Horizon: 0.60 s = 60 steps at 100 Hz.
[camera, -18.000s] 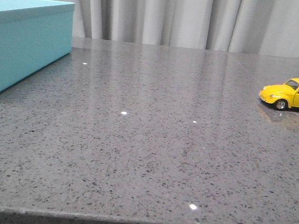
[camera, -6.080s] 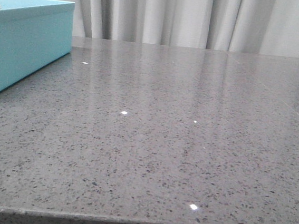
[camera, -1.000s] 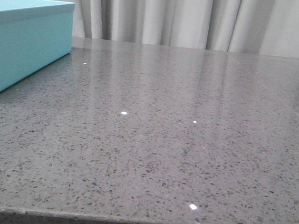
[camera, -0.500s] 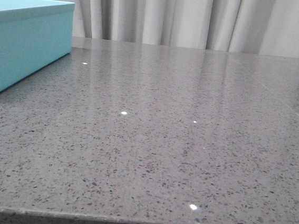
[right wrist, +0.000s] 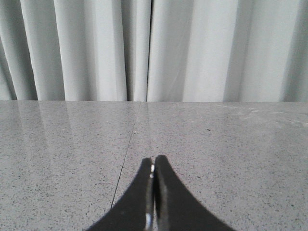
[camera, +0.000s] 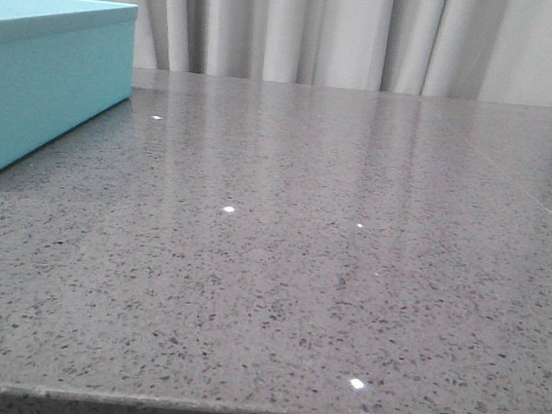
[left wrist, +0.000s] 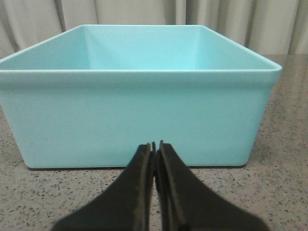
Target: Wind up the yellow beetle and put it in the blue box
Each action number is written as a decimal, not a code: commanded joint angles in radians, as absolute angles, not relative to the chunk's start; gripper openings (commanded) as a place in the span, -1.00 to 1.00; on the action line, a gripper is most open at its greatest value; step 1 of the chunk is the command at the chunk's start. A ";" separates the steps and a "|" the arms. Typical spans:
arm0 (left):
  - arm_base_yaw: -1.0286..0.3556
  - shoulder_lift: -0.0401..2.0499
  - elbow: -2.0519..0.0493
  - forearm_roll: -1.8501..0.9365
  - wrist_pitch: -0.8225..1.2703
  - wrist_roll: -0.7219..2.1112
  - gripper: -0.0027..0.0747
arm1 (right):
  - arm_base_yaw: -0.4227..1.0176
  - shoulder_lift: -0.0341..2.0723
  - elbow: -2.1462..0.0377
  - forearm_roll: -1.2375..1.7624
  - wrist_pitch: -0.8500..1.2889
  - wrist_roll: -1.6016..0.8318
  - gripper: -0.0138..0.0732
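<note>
Front view: desk (camera: 328, 271) unchanged from half a second ago; yellow beetle, on it earlier, not visible anywhere, presumably inside blue box (left wrist: 139, 120). Left tool (left wrist: 154, 147) and right tool (right wrist: 153, 166) both closed, empty. Task likely done.

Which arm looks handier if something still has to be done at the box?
Probably the left: its gripper points straight at the blue box, close by. The right gripper faces only bare table and curtain.
</note>
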<state>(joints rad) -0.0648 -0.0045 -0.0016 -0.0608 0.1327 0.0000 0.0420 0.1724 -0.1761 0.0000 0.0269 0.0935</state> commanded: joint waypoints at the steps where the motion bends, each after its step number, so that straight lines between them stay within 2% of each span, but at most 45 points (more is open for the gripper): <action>1: -0.066 -0.037 0.022 -0.065 0.057 -0.005 -0.98 | 0.026 0.148 -0.156 -0.061 -0.075 0.159 -0.84; 31: -0.066 -0.037 0.022 -0.065 0.057 -0.005 -0.98 | 0.013 -0.015 0.013 -0.068 -0.075 0.166 -0.84; 60: -0.066 -0.037 0.022 -0.065 0.057 -0.005 -0.98 | 0.009 -0.033 0.012 -0.068 -0.006 0.166 -0.84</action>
